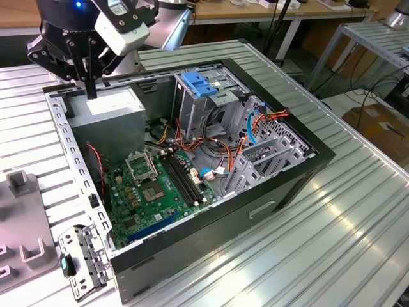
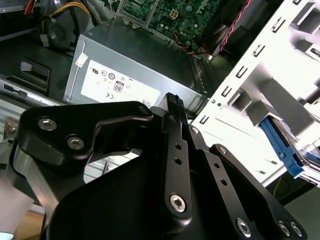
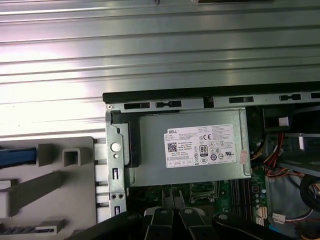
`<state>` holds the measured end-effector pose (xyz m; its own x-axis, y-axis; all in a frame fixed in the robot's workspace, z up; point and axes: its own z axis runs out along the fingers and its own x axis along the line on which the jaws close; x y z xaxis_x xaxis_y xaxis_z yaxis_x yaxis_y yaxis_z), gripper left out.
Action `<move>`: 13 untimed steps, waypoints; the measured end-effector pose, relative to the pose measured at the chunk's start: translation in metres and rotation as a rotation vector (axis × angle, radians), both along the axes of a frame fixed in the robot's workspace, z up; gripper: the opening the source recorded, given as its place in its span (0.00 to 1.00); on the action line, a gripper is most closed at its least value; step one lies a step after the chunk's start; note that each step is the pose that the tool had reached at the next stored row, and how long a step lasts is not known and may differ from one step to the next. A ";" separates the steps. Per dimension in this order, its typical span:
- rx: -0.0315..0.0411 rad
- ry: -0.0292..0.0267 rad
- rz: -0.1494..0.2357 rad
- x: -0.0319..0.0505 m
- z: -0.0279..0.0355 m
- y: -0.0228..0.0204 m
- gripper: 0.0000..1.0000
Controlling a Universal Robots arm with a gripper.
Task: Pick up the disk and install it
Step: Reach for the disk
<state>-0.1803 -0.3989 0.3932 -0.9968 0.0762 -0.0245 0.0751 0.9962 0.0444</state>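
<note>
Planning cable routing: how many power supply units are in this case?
1. The grey power supply sits in a corner of the case, at the exterior view's left, near the gripper. The drive cage could hide more.

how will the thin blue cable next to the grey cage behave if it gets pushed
Probably floppy: the thin blue cable hangs in a loose curve beside the grey cage. It looks light, so a nudge would likely swing it aside. It might snag, as it runs among the orange and red wires.
</note>
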 end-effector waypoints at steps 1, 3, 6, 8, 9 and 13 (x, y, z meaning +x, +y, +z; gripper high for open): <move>-0.0001 0.0001 0.000 -0.0011 0.0000 0.0000 0.11; 0.0000 0.0000 0.000 -0.0023 0.0000 0.0000 0.11; 0.0000 0.0000 0.000 -0.0044 0.0000 0.0000 0.11; -0.0001 0.0001 0.000 -0.0058 0.0000 0.0000 0.11; -0.0001 0.0001 0.000 -0.0064 0.0000 0.0000 0.11; 0.0000 0.0000 0.000 -0.0105 0.0000 0.0000 0.11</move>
<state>-0.1908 -0.3989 0.3932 -0.9968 0.0762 -0.0245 0.0751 0.9962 0.0444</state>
